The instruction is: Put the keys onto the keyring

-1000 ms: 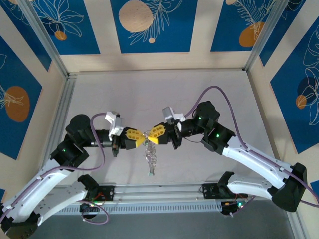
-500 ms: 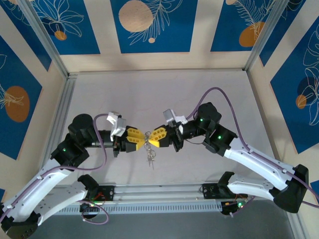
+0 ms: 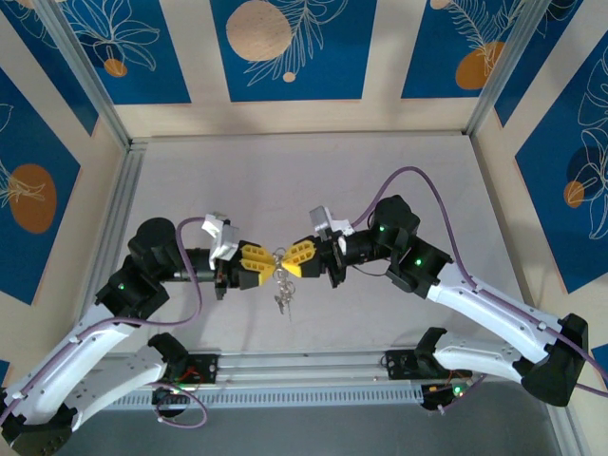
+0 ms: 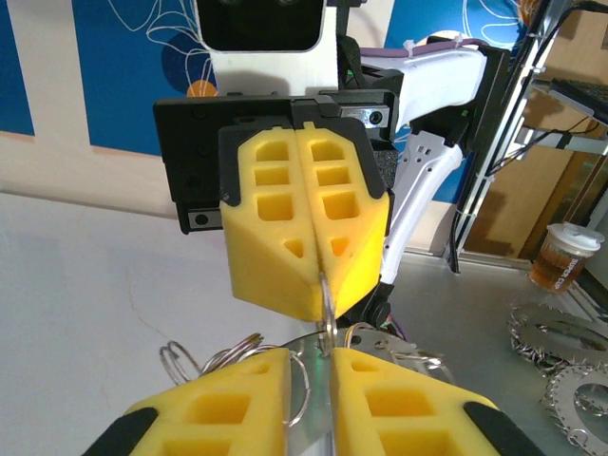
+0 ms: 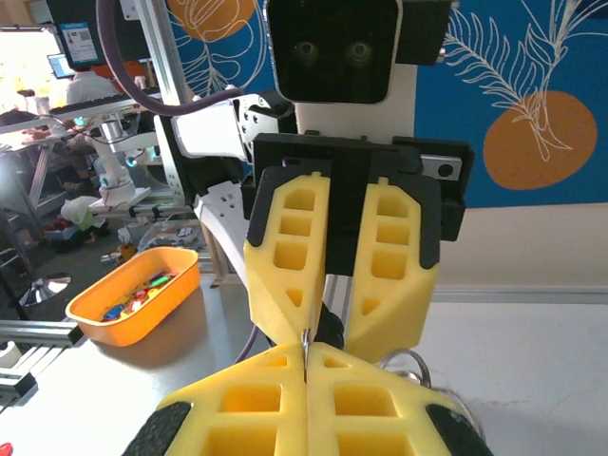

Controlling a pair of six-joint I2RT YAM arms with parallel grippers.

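My two yellow-fingered grippers meet tip to tip above the middle of the table. The right gripper [image 3: 289, 262] [image 5: 306, 359] is shut on a thin wire of the keyring [image 3: 279, 255] [image 4: 326, 302]. More silvery loops of the ring show beside my left fingers [image 4: 204, 359]. The left gripper [image 3: 269, 265] [image 4: 312, 369] faces it with its jaws slightly apart, one fingertip [image 5: 299, 328] touching the pinched wire. Shiny metal shows through the gap. The small silvery keys [image 3: 283, 300] dangle in a bunch below the fingertips.
Bare grey table [image 3: 380, 180] lies all round, fenced by aluminium rails and blue patterned walls. An orange tub [image 5: 133, 290] of coloured bits and a paper cup [image 4: 565, 256] stand off the table, beyond the arms' bases.
The left jaws, shut a second ago, have parted a little. The dangling bunch of keys has drawn up and hangs shorter. Both grippers stay tip to tip.
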